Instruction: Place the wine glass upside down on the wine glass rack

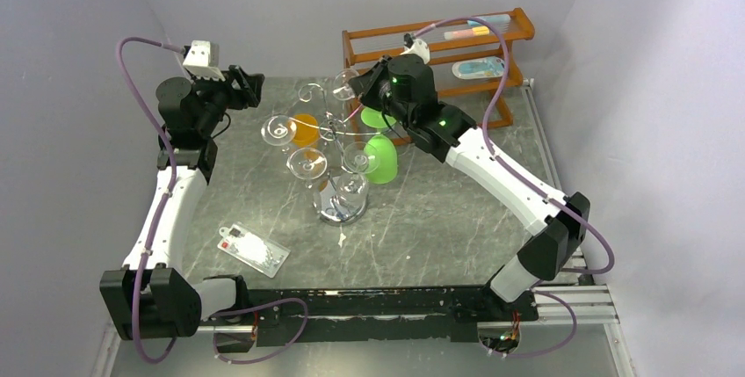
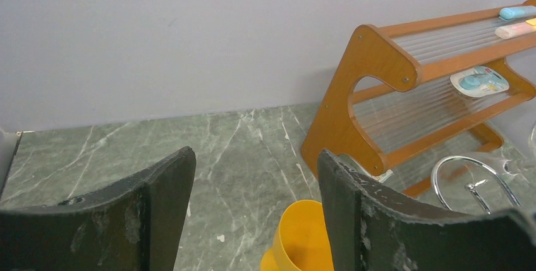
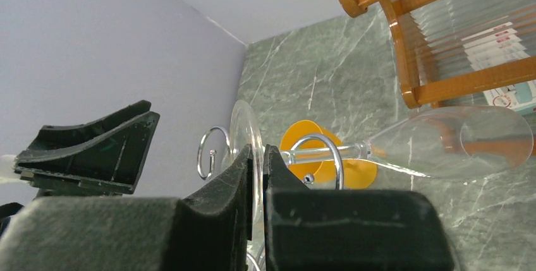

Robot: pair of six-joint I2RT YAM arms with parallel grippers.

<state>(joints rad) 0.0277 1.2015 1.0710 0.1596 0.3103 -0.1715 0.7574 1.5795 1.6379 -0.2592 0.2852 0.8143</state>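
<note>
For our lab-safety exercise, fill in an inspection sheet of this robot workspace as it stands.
Surface: green-grey marbled tabletop, white specks.
Job's things: chrome wire wine glass rack, orange glass and green glass among its arms; clear wine glass, stem across a rack ring.
Clutter: flat clear plastic packet.
Claws: left claw open, empty; right claw shut on the clear wine glass's foot.
Cables: purple cables loop along both arms.
Surroundings: brown wooden three-tier shelf holding packets; grey walls.

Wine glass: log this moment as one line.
right gripper: shut on wine glass foot | stem: sideways at a rack loop | left gripper: open, empty
</note>
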